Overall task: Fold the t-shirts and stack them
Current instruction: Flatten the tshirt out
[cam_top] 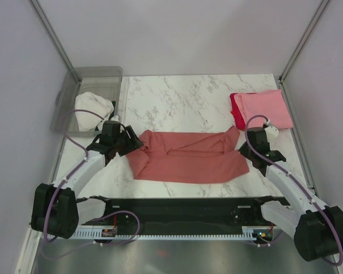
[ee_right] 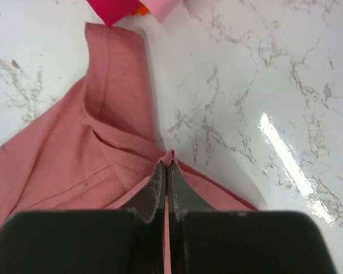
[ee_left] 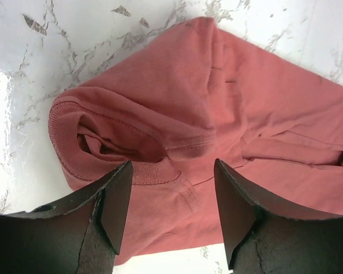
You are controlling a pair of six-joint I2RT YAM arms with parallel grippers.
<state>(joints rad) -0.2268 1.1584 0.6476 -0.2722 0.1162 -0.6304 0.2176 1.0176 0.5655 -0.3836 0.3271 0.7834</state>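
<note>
Right wrist view: my right gripper is pinched tight on an edge of the salmon shirt, which lies spread by the table's near edge. My left gripper hangs unclenched above its collar.

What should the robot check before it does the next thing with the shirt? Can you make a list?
1. Right claw shut on the edge of the salmon-red t-shirt: ok.
2. Left claw gripping the shirt too: not ok. It is open over the collar end, with nothing pinched.
3. Shirt lying smooth: not ok. The cloth is bunched and creased around the collar.
4. How many layers the right claw pinches: cannot tell.
5. Stack ready at the far right: ok. The pink t-shirt lies folded on the bright red t-shirt.
</note>
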